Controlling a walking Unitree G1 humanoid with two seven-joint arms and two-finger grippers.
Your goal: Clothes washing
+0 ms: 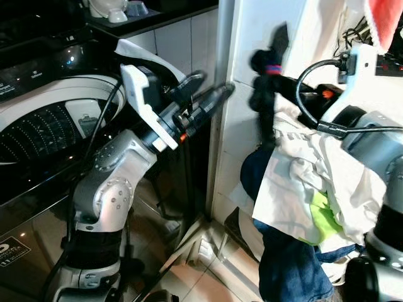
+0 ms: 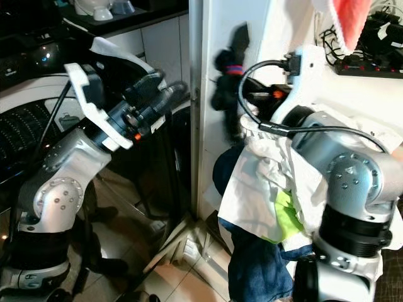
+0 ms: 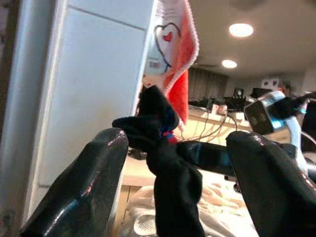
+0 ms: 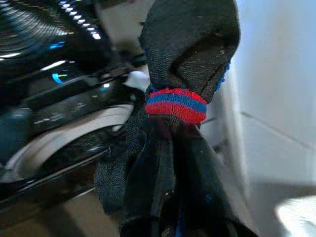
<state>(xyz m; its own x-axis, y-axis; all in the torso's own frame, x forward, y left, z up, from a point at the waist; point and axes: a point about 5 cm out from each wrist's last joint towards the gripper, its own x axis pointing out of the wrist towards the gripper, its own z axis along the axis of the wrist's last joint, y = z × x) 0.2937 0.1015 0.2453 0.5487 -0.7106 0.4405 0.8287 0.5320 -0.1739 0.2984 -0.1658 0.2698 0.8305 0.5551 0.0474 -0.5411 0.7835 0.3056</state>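
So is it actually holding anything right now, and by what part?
Yes: the right gripper pinches a black sock near its red-and-blue band. The left gripper holds nothing.

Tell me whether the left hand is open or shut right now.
Open: the left hand has its two black fingers spread wide apart, with the black sock with a red-and-blue band visible between them, not gripped.

Bright ceiling lights, slight motion blur
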